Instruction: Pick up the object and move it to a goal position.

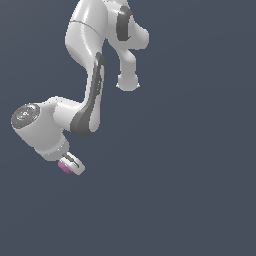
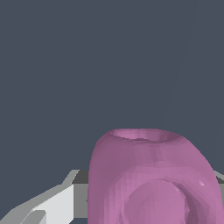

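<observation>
The object point(image 1: 63, 167) is a small pink-purple rounded lump, showing just at the tip of my white gripper point(image 1: 70, 165) in the lower part of the exterior view's left. The fingers are closed around it and it looks lifted with the hand. In the wrist view the object point(image 2: 151, 175) fills much of the picture, bumpy, with a shallow hollow at one end. A grey-white finger point(image 2: 54, 203) presses one side of it, and a sliver of the other finger point(image 2: 219, 177) shows at its far side. No goal marker shows.
The white arm point(image 1: 92, 95) bends down from the top of the exterior view to the hand. Around it there is only a plain dark blue-grey ground point(image 1: 190, 190).
</observation>
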Motion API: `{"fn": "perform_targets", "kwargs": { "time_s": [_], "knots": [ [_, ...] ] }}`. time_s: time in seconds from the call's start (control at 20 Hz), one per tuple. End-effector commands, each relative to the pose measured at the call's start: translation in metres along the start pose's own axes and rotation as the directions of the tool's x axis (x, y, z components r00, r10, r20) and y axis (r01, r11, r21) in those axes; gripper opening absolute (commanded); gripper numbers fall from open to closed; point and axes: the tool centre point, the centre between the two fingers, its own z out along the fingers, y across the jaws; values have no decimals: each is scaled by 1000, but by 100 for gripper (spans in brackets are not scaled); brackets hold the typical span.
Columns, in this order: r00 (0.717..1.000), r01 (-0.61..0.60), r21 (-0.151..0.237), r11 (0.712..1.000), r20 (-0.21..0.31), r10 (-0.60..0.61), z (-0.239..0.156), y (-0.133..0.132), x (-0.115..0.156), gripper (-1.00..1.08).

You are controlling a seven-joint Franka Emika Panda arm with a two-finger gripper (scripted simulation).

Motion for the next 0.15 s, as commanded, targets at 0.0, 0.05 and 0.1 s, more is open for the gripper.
{"fn": "perform_targets", "kwargs": {
  "time_s": [0.0,0.05,0.1],
  "knots": [
    [1000,0,0,1000,0,0,-1,1,2,-100],
    [1000,0,0,1000,0,0,-1,1,3,-100],
    [1000,0,0,1000,0,0,-1,1,3,-100]
  ]
}}
